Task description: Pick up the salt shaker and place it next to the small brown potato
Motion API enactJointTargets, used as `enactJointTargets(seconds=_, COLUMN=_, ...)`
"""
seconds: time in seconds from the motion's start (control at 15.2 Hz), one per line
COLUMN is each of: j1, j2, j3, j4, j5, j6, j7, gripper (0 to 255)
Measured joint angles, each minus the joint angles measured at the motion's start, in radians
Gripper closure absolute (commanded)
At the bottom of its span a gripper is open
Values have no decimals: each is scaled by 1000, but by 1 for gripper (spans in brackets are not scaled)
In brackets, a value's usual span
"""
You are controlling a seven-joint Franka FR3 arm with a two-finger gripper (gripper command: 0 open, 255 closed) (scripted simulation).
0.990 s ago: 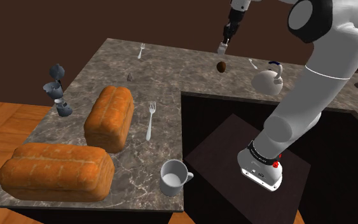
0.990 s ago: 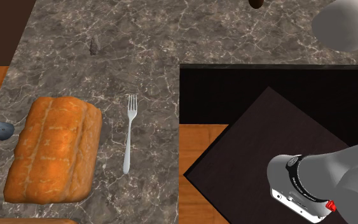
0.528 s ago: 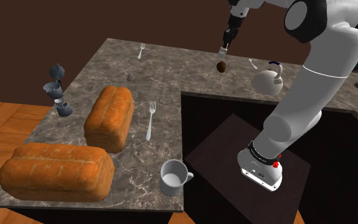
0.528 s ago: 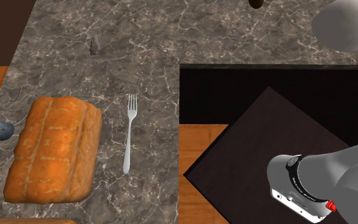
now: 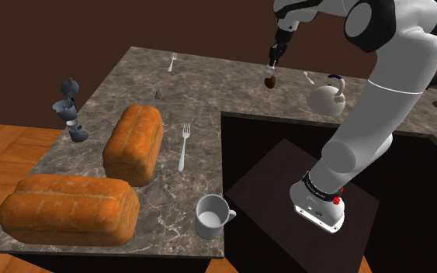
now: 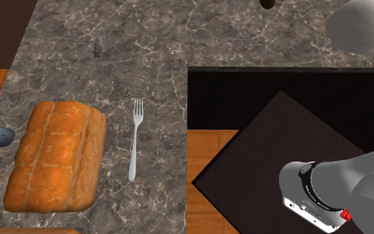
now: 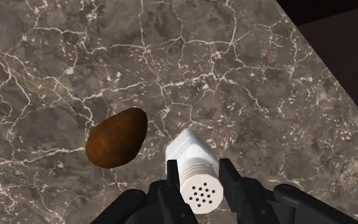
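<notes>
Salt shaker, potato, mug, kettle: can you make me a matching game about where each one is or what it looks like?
Things:
1 salt shaker
2 potato
3 mug
4 kettle

States:
A upright, by the shoulder view's lowest bread loaf
B round, handle over its top
C clasped by the gripper
D brown, lying on the counter

Pairs: 1-C, 2-D, 3-A, 4-B

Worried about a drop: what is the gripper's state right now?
Gripper: shut on the white salt shaker, close beside the small brown potato.
</notes>
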Motion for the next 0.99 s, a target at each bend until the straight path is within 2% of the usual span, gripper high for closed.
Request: enactJointTargets(seconds=0.99, j1=-4, j2=60, j3=9, j4=-129, j5=31, j6=184, j7=-23, gripper=255)
